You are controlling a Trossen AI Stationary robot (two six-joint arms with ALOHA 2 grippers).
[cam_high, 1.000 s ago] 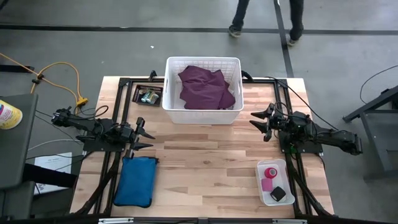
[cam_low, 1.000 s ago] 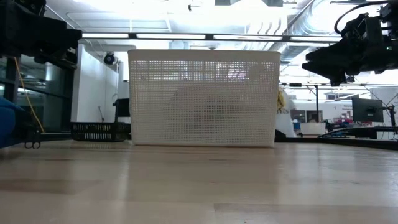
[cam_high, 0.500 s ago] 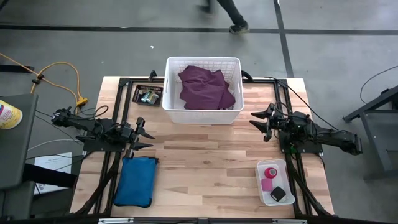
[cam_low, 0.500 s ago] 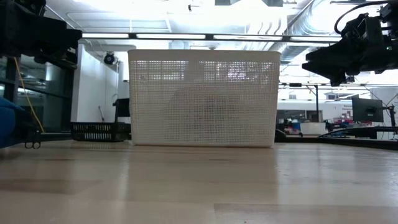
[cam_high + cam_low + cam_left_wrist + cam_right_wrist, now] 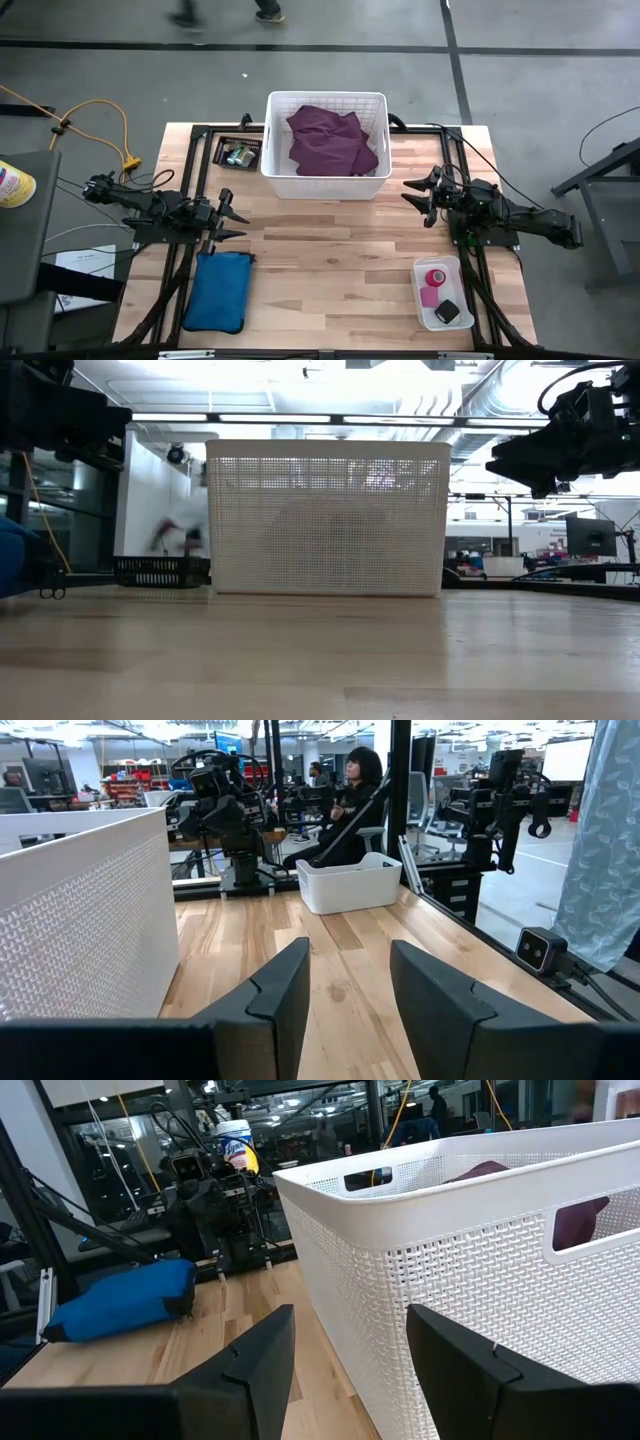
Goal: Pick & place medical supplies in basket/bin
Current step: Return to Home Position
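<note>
Both arms hang low over the counter (image 5: 330, 260), the left gripper (image 5: 238, 218) and the right gripper (image 5: 412, 198) each partly open and holding nothing, flanking the white basket (image 5: 325, 187) where the purple cloth (image 5: 330, 140) lies crumpled. Beside the right arm, a small clear tray (image 5: 417, 285) holds the pink tape roll (image 5: 434, 276) and the small black block (image 5: 448, 311). The roll looks light and rigid (probably best pinched across its rim from above); the block appears hard and compact, suiting a grip on opposite flat sides. The cloth, soft and limp, would likely bunch wherever a fold is taken.
</note>
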